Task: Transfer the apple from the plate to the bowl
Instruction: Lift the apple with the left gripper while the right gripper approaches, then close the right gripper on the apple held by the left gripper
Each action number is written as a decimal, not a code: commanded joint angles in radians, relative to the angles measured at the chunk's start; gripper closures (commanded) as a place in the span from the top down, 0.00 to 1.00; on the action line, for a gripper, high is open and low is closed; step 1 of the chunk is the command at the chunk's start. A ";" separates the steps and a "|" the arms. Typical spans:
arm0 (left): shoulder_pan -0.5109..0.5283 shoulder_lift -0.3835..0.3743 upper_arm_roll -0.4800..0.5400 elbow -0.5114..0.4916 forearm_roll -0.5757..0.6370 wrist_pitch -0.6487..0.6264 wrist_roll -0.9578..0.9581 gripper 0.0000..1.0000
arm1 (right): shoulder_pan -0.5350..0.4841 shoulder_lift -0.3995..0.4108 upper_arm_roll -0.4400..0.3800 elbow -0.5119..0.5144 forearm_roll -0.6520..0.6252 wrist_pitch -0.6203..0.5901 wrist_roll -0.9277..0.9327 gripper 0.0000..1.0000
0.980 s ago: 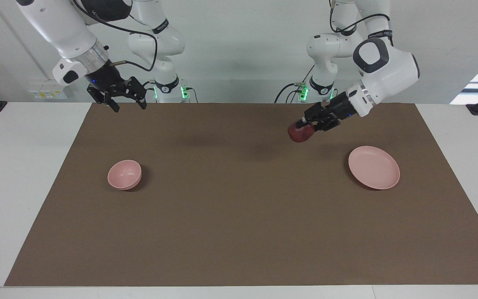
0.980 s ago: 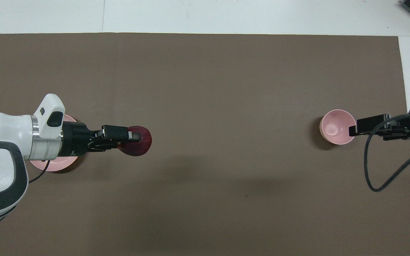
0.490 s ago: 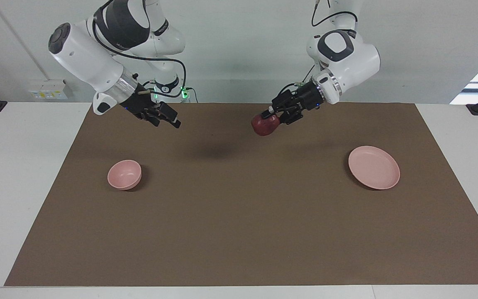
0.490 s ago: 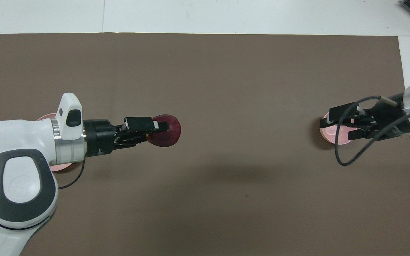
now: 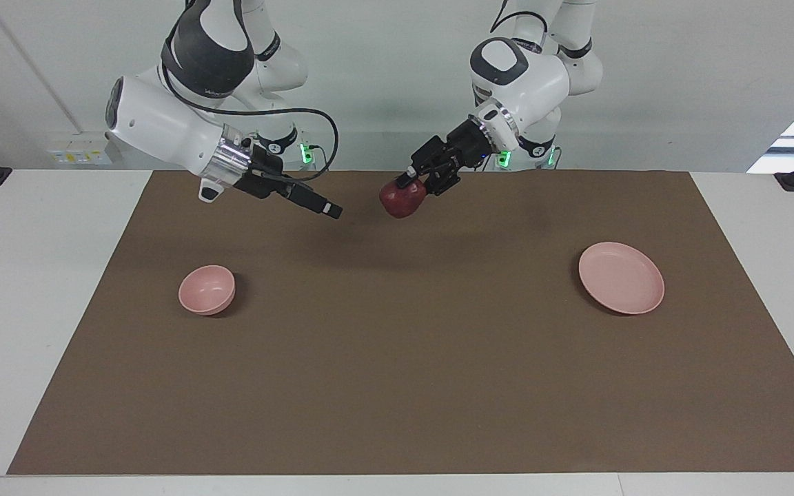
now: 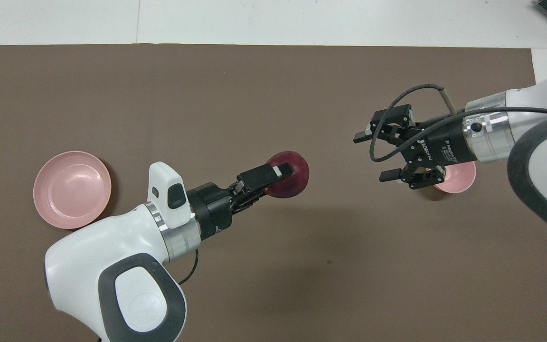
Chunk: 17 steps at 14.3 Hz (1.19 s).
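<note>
**Apple in the air, halfway to the bowl**

The apple (image 5: 402, 198) is off the plate (image 5: 621, 277) now. I have it up in the air over the brown mat (image 5: 397, 386), about in the middle of the bench (image 5: 25, 275). It is well away from the plate, which sits bare at the left arm's end of the mat. So the picking-up part is done. What is left is getting the apple to the bowl (image 5: 207, 290) and letting it go inside.

My left gripper (image 5: 419, 180) has its fingers clamped on the apple. One finger lies across the top of it, and the apple hangs just under the fingertips.

My right gripper (image 6: 375, 156) is up in the air too, close to the apple, between the apple and the bowl. Its fingers are spread wide apart with nothing in them, and they point toward the apple. I think it is set to take the apple from the left one, since the bowl sits at the right arm's end of the mat, well away from the apple.
</note>
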 commanded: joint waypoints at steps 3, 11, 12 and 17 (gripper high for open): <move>0.022 -0.011 -0.063 0.036 -0.028 0.083 -0.010 0.00 | 0.027 0.048 0.006 0.002 0.100 -0.023 0.064 1.00; 0.022 -0.011 -0.064 0.040 -0.021 0.086 -0.010 0.00 | 0.065 0.048 0.006 0.008 0.105 -0.094 0.063 1.00; 0.021 -0.011 -0.067 0.040 -0.021 0.086 -0.010 0.00 | 0.065 0.048 0.006 0.008 0.113 -0.109 0.063 1.00; 0.019 -0.011 -0.073 0.040 -0.018 0.108 -0.010 0.00 | 0.087 0.048 0.006 0.009 0.135 -0.097 0.064 1.00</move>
